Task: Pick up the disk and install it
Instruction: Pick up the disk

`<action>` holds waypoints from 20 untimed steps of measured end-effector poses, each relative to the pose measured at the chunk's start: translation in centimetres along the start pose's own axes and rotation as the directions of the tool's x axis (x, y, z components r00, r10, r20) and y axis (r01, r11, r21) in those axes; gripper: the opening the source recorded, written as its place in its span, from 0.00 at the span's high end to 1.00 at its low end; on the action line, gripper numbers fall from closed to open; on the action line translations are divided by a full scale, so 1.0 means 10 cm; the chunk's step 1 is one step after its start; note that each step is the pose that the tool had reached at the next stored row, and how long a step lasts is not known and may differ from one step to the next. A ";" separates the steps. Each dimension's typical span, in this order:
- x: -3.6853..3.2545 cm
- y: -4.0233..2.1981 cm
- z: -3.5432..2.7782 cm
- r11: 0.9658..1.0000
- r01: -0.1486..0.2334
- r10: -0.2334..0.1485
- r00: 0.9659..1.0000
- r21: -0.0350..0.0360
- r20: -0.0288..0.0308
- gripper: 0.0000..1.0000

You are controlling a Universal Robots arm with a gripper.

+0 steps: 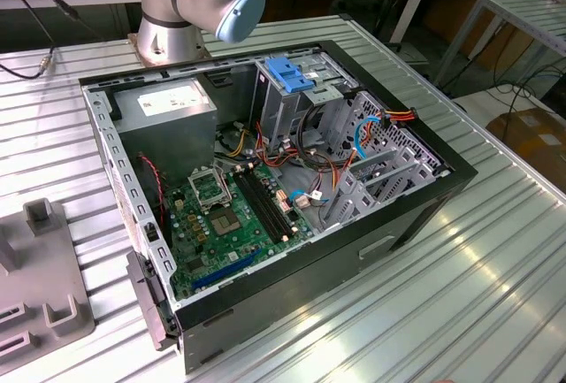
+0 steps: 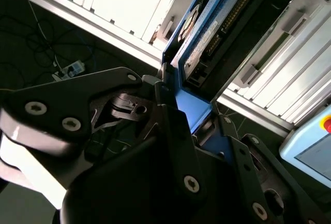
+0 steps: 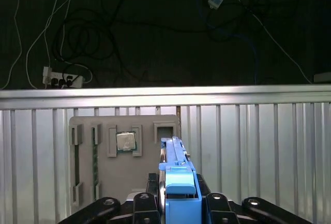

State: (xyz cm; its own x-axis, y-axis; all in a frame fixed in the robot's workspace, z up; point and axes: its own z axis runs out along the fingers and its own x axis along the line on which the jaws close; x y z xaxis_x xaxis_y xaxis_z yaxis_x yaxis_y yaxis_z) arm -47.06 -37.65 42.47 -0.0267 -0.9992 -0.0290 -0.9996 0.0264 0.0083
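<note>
The gripper (image 3: 178, 189) is clamped tight on the disk (image 3: 175, 154), holding it edge-on. The open case (image 1: 354, 259) lies on the table (image 1: 478, 312).

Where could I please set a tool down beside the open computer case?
The ribbed table is bare on the exterior view's right of the computer case. A grey fixture tray takes that view's left. Inside the case, cables crowd around the drive cage.

Open air surrounds the gripper (image 2: 182, 107) clamped on the blue-framed silver disk (image 2: 207, 33); inside the open black computer case (image 1: 292, 287), loose red and blue cables (image 1: 358, 140) crowd the silver metal drive cage (image 1: 271, 109) beside the grey power supply box (image 1: 168, 111).
</note>
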 end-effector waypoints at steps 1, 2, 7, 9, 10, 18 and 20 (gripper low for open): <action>-0.001 0.000 -0.031 1.000 0.000 0.000 1.000 0.000 0.000 0.63; -0.002 0.000 -0.060 1.000 0.000 0.000 1.000 0.000 0.000 0.63; -0.005 0.000 -0.153 1.000 0.000 0.000 1.000 0.000 0.000 0.63; -0.006 0.000 -0.198 1.000 0.000 0.000 1.000 0.000 0.000 0.63; -0.007 0.000 -0.234 1.000 0.000 0.000 1.000 -0.001 0.000 0.63; -0.014 0.001 -0.474 1.000 0.000 0.000 1.000 -0.002 0.000 0.63; -0.016 0.002 -0.551 1.000 0.000 0.000 1.000 -0.003 0.000 0.63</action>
State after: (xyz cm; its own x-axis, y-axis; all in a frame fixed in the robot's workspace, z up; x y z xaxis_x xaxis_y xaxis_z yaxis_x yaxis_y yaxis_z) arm -47.03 -37.65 47.98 -0.0268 -0.9992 -0.0290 -0.9996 0.0264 0.0110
